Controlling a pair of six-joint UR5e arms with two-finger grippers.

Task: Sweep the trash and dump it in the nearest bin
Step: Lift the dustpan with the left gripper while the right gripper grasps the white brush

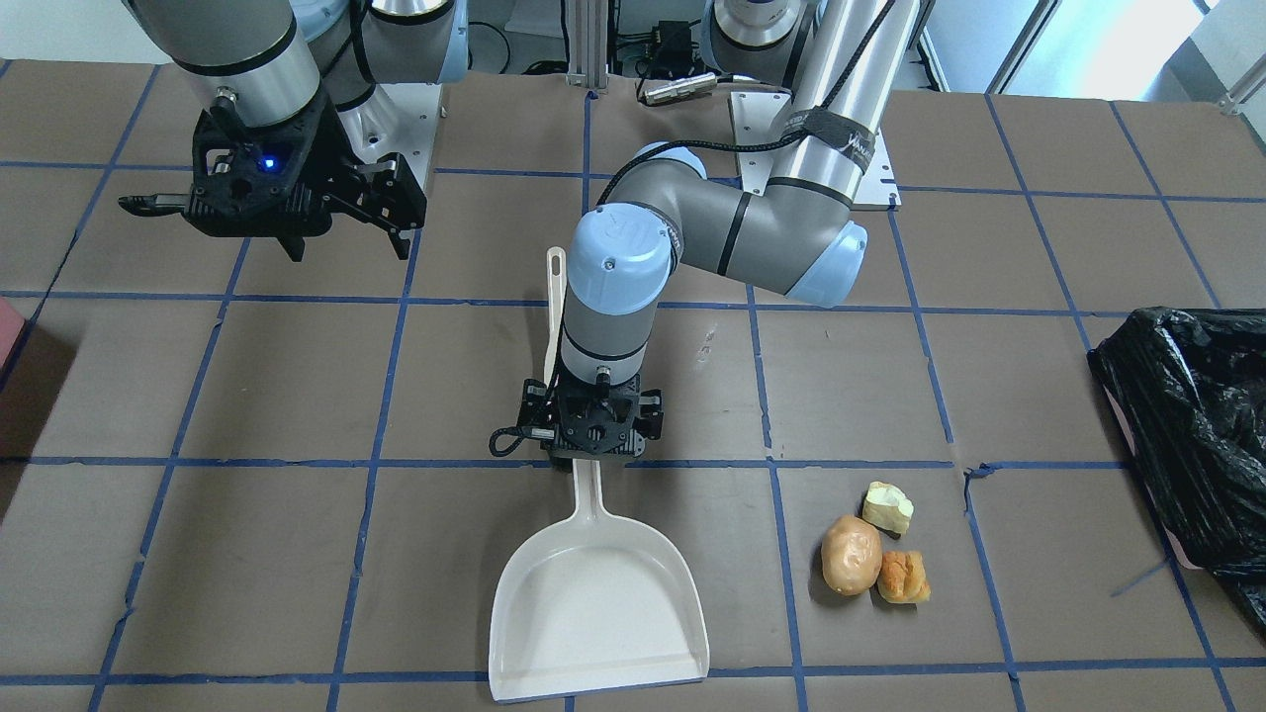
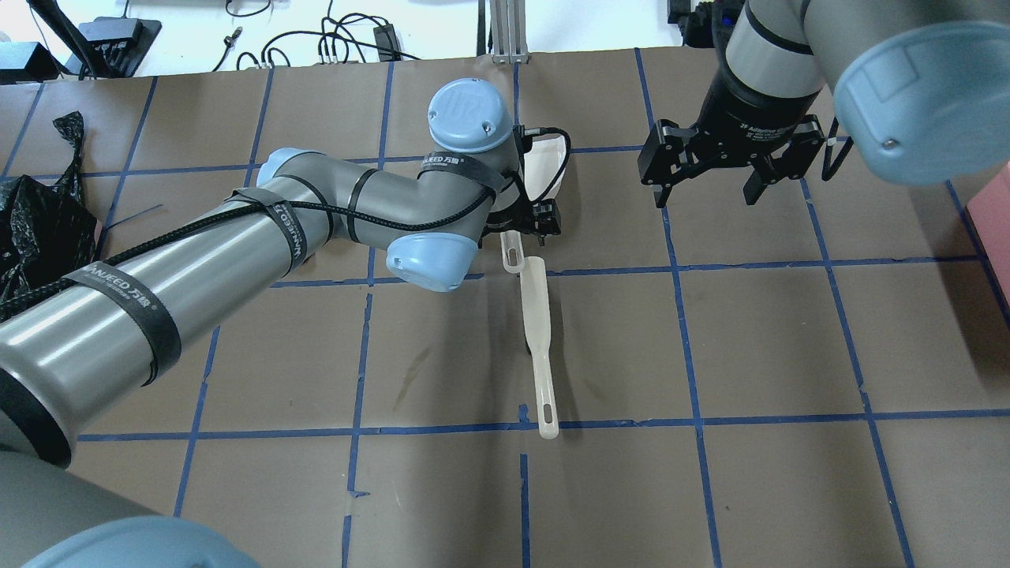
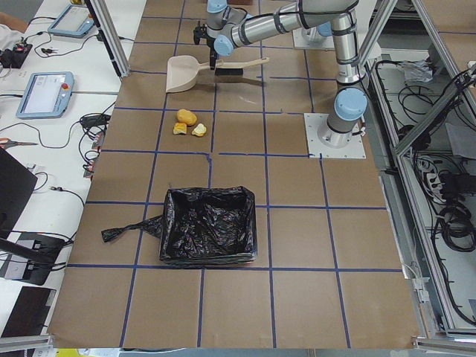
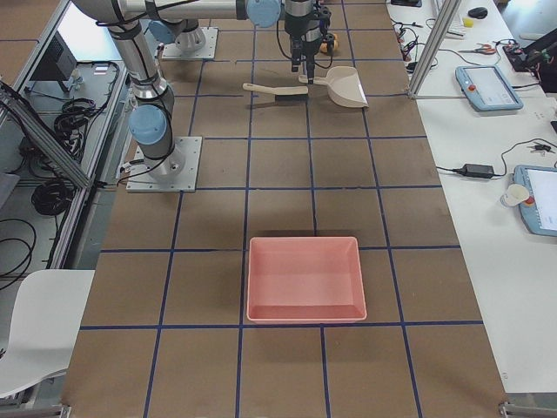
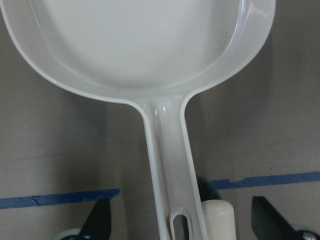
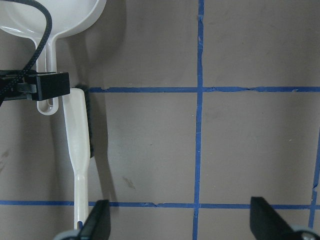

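Dustpan (image 1: 598,593) handle inside spread left end effector (image 1: 591,450); trash (image 1: 851,554) apart, leftward; right end effector (image 1: 346,235) spread.

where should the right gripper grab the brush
Take the brush by its slim handle, mid-length, the right gripper coming straight down, spanning its narrow width. It lies flat on the table, handle end free toward the robot; its head end crowds the dustpan handle.

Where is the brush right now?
In the overhead view, the white brush lies flat near the centre of the table, its head beside the handle end of the dustpan.
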